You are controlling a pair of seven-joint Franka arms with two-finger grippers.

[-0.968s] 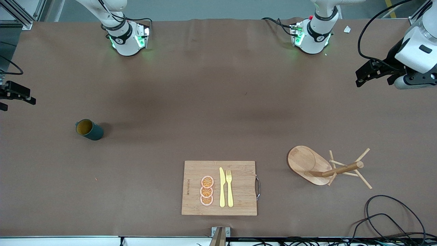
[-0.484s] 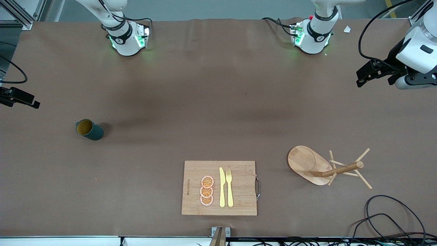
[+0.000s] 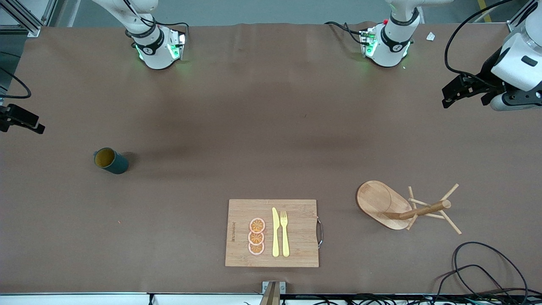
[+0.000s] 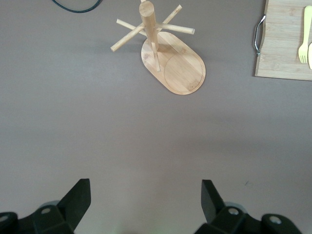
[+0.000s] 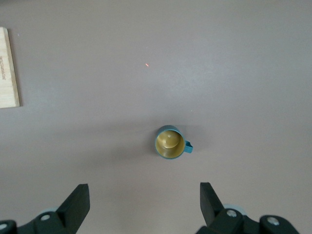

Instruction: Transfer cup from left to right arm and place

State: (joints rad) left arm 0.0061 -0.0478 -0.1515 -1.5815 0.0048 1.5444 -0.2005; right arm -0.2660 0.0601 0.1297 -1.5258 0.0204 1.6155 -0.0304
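Cup upright on the desk, toward the right arm's end, alone on bare brown covering with open room all round it; nothing touches it. From the right wrist view its mustard inside faces up and the handle sticks out sideways.

Right claw hangs at the desk's edge at the right arm's end, fingers spread wide, empty, well apart from the cup. Left claw hangs over the desk's margin at the left arm's end, fingers likewise spread, empty.

Wooden mug tree on an oval base stands toward the left arm's end, nearer the front camera. Cutting board lies at the front edge mid-desk, carrying three orange slices, a yellow knife and a yellow fork side by side. Wide bare stretch across the desk's middle. Black cable loops at the front corner by the left arm's end. Brown covering is smooth and matte.
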